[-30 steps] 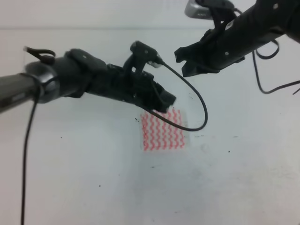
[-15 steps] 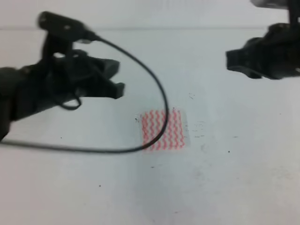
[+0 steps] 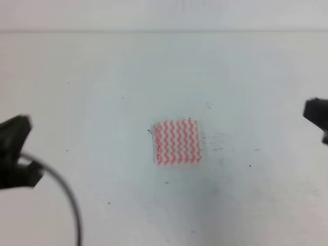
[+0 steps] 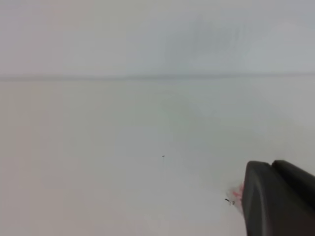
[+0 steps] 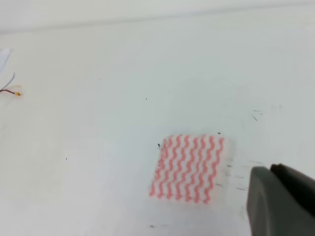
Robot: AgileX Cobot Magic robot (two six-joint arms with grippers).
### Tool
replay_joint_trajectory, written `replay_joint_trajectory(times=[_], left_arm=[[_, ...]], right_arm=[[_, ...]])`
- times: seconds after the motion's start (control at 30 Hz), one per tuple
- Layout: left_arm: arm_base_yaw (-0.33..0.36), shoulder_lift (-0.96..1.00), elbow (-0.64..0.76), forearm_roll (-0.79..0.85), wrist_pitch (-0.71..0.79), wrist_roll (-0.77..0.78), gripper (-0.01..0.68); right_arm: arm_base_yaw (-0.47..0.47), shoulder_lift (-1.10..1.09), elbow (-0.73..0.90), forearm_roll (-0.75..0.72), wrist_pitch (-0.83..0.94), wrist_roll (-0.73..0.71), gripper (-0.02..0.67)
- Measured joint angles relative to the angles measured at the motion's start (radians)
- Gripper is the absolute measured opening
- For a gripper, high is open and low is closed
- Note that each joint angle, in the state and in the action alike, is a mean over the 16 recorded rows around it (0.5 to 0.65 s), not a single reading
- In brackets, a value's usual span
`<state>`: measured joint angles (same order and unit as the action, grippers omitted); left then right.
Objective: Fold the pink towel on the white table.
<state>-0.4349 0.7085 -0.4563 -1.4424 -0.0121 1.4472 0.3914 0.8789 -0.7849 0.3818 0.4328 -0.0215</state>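
Observation:
The pink towel [image 3: 177,142] lies flat as a small square of red-pink zigzag stripes in the middle of the white table [image 3: 102,92], with nothing touching it. My left gripper [image 3: 23,151] is a blurred dark shape at the far left edge, well away from the towel, its two fingers closed together and empty. My right gripper [image 3: 318,120] barely shows at the right edge, also far off. The right wrist view has the towel [image 5: 189,168] left of one dark finger [image 5: 280,204]. In the left wrist view only a pink corner [image 4: 239,193] shows beside a finger [image 4: 275,201].
A dark cable [image 3: 69,202] trails from the left arm across the lower left of the table. A thin loose wire [image 5: 10,89] lies at the far left in the right wrist view. The table's far edge [image 3: 164,32] runs along the top.
Both arms have pulled back from above the towel, the left one to the left edge and the right one to the right edge. The towel has stayed in place, now fully uncovered.

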Motion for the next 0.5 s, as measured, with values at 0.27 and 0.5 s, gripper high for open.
replay_joint_trajectory(times=[0.27,0.5], left_arm=[[0.000,-0.328,0.241,-0.090,-0.068,-0.001,-0.003],[0.000,-0.472,0.396,-0.149,-0.149,-0.001,-0.003]], right_arm=[[0.000,-0.227,0.251,0.001,-0.168,-0.002,-0.018],[0.000,-0.342,0.480,0.005,-0.422,-0.003,-0.018]])
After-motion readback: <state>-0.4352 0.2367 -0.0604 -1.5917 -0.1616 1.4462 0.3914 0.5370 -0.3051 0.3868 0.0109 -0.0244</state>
